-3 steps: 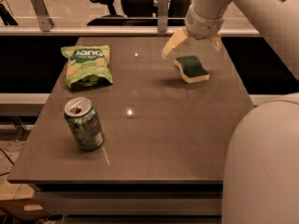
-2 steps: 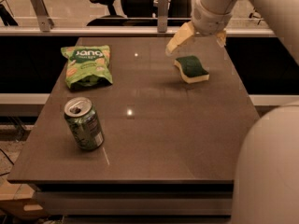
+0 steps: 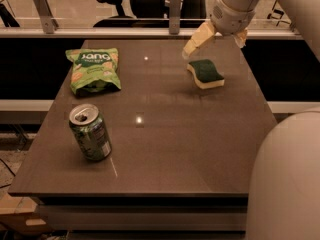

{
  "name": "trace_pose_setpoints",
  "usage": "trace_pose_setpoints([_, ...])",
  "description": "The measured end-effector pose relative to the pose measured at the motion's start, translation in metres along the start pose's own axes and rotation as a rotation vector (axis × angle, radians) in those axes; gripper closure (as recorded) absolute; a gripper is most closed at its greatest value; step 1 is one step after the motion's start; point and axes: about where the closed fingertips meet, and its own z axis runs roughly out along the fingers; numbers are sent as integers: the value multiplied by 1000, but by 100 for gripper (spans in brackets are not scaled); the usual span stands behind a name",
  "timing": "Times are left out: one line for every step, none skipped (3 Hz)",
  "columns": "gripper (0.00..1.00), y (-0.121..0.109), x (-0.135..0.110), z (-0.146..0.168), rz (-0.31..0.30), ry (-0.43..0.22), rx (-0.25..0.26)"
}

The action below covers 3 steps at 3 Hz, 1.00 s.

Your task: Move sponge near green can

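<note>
Tool released above the sponge, at the far side of the tabletop.

The tool (image 3: 215,45) hangs over the far right part of the tabletop (image 3: 175,134), its two pale fingers (image 3: 196,40) spread apart and grasping nothing. The sponge (image 3: 206,73) lies flat just under the tool, dark green side up, not touching the fingers. The green can (image 3: 90,132) stands upright well apart from the tool, near the front left corner. A green snack bag (image 3: 93,69) lies flat, far to the tool's left in the view.
</note>
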Motion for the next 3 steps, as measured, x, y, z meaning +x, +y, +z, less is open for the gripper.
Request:
trace_pose_setpoints([2, 4, -3, 18, -14, 45, 3])
trace_pose_setpoints([8, 15, -5, 41, -18, 100, 22])
trace_pose_setpoints([24, 22, -6, 61, 5, 149, 58])
